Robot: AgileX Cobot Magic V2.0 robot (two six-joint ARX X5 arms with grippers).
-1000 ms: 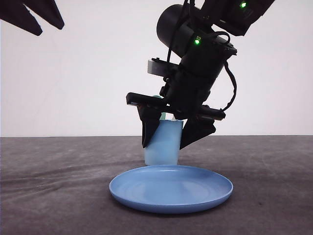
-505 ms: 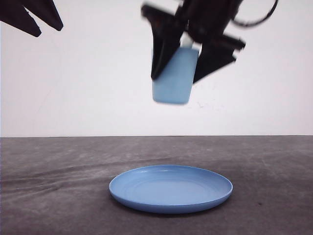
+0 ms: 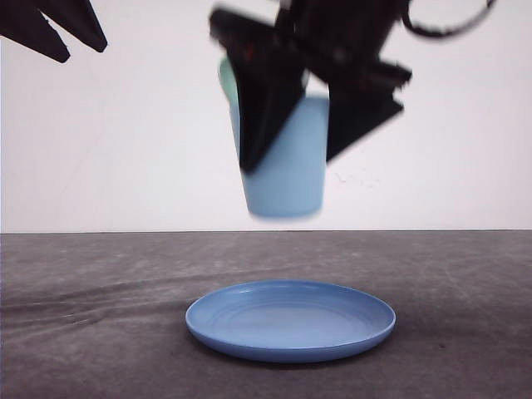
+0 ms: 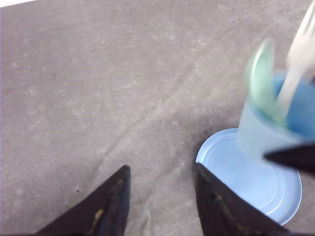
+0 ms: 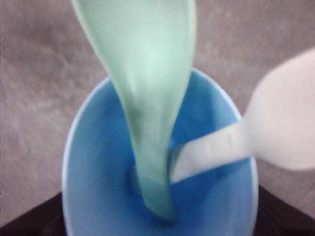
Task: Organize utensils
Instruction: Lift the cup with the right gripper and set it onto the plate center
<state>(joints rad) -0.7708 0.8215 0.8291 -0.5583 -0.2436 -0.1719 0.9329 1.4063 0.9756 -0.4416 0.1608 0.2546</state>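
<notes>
My right gripper (image 3: 288,162) is shut on the light blue cup (image 3: 287,179) and holds it in the air above the round blue plate (image 3: 291,352). The cup is blurred by motion. In the right wrist view, the mint-green spoon (image 5: 147,73) and the white fork (image 5: 280,128) stand inside the cup (image 5: 98,187). The spoon's (image 3: 224,79) bowl shows over the cup's rim in the front view. The left wrist view shows the spoon (image 4: 261,73) and fork (image 4: 300,54) sticking out of the cup (image 4: 258,135). My left gripper (image 3: 81,50) hangs open and empty, high at the left.
The plate (image 4: 231,162) lies on the dark grey table (image 3: 100,283), near its front middle. A white wall stands behind the table. Bare tabletop lies below the left gripper (image 4: 161,167) and on both sides of the plate.
One second ago the cup stood on the table behind the plate, between the right fingers. The right gripper lifted it high; it now looks larger and lower. The left gripper stayed still.
</notes>
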